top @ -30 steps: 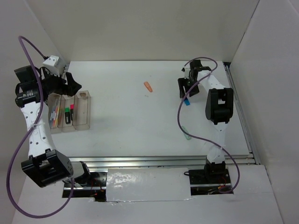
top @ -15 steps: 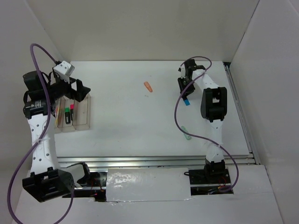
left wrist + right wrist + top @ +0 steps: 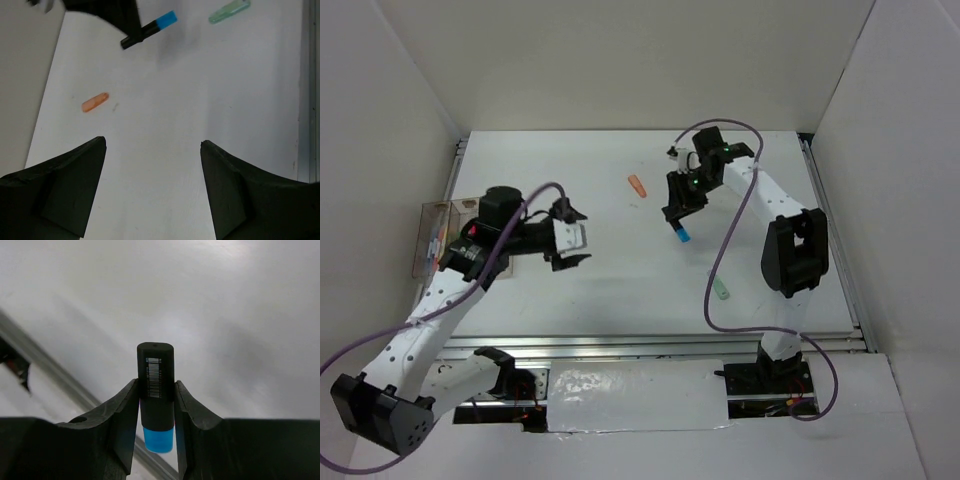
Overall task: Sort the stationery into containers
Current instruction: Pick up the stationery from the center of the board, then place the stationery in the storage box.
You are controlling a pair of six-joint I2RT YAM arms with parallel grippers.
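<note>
My right gripper (image 3: 678,212) is shut on the blue-black highlighter (image 3: 682,237) and holds it above the table, blue end down. In the right wrist view the highlighter (image 3: 156,385) stands clamped between my fingers (image 3: 122,415). My left gripper (image 3: 572,240) is open and empty over the table's left middle; in its view the gripper (image 3: 152,150) has nothing between its jaws. The orange stub (image 3: 637,185) lies at the back middle and also shows in the left wrist view (image 3: 95,102). The mint green highlighter (image 3: 721,290) lies at the front right. The containers (image 3: 428,215) stand at the far left, mostly hidden by my left arm.
White walls close in the table on the left, back and right. A metal rail (image 3: 670,345) runs along the near edge. The right arm's purple cable (image 3: 712,270) hangs over the table near the mint highlighter.
My left arm has swung away from the containers to the table's left middle. My right gripper has carried the blue-black highlighter leftward, towards the centre.
</note>
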